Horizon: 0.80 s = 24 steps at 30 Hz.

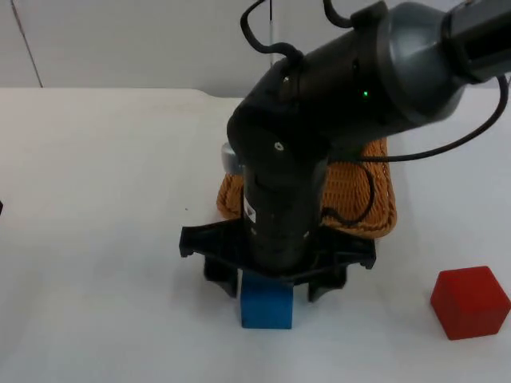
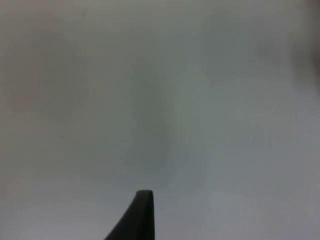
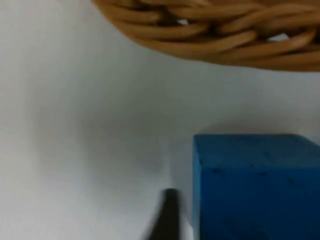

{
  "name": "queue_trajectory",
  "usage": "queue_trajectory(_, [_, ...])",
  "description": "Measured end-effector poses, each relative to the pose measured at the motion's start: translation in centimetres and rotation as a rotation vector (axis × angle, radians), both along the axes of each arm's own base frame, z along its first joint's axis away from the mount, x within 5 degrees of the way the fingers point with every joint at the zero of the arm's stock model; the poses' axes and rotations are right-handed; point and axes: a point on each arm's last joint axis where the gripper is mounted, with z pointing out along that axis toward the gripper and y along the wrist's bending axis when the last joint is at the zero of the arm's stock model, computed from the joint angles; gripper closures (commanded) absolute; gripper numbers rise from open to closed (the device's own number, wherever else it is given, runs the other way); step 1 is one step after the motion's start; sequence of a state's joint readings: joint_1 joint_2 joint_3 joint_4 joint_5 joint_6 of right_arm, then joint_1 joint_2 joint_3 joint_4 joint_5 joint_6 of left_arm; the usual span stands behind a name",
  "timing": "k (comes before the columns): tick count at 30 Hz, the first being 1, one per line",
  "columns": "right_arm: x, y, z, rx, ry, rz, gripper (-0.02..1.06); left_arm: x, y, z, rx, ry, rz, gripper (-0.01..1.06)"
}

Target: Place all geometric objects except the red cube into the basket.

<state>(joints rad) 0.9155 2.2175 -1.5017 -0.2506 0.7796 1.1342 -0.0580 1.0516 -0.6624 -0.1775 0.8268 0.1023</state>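
A blue cube [image 1: 267, 302] stands on the white table near the front edge, just in front of the orange wicker basket [image 1: 379, 191]. My right gripper [image 1: 271, 289] has come down over it from across the basket. It is open, with its fingers set wider than the cube on either side. In the right wrist view the blue cube [image 3: 255, 185] is close beside one black fingertip [image 3: 167, 215], apart from it, and the basket's woven rim [image 3: 210, 35] lies beyond. A red cube [image 1: 469, 302] sits at the front right. The left arm waits at the left; its fingertip [image 2: 142, 215] hangs over bare table.
The right arm hides most of the basket's inside. A grey rounded thing [image 1: 228, 155] shows beside the arm at the basket's left rim; what it is cannot be made out. Bare white table spreads to the left, and the grey wall closes the back.
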Motion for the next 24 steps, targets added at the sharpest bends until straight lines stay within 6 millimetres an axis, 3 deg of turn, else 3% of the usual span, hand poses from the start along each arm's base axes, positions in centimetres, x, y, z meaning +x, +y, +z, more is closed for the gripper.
queue_trajectory(2, [0.0,0.0,0.0,0.003,-0.001,-0.003,0.82,0.0,0.0,0.0,0.0,0.0,0.0,0.0])
queue_trajectory(3, [0.0,0.0,0.0,0.004,-0.001,-0.009,0.82,0.0,0.0,0.0,0.0,0.0,0.0,0.0])
queue_trajectory(5, [0.0,0.0,0.0,0.006,0.0,-0.015,1.05,0.0,0.0,0.0,0.0,0.0,0.0,0.0])
queue_trajectory(9, [-0.5,0.5,1.7,0.035,-0.029,0.012,1.04,0.0,0.0,0.0,0.0,0.0,0.0,0.0])
queue_trajectory(12, [-1.3,1.2,5.1,0.076,-0.115,0.114,1.04,0.0,0.0,0.0,0.0,0.0,0.0,0.0])
queue_trajectory(13, [-1.3,1.2,5.1,0.076,-0.115,0.114,1.04,0.0,0.0,0.0,0.0,0.0,0.0,0.0])
queue_trajectory(17, [-2.1,0.9,10.4,0.116,-0.224,0.274,1.04,0.0,0.0,0.0,0.0,0.0,0.0,0.0])
queue_trajectory(18, [-2.1,0.9,10.4,0.116,-0.224,0.274,1.04,0.0,0.0,0.0,0.0,0.0,0.0,0.0])
queue_trajectory(24, [-2.5,-2.5,17.7,0.118,-0.308,0.497,1.05,0.0,0.0,0.0,0.0,0.002,0.0,0.0])
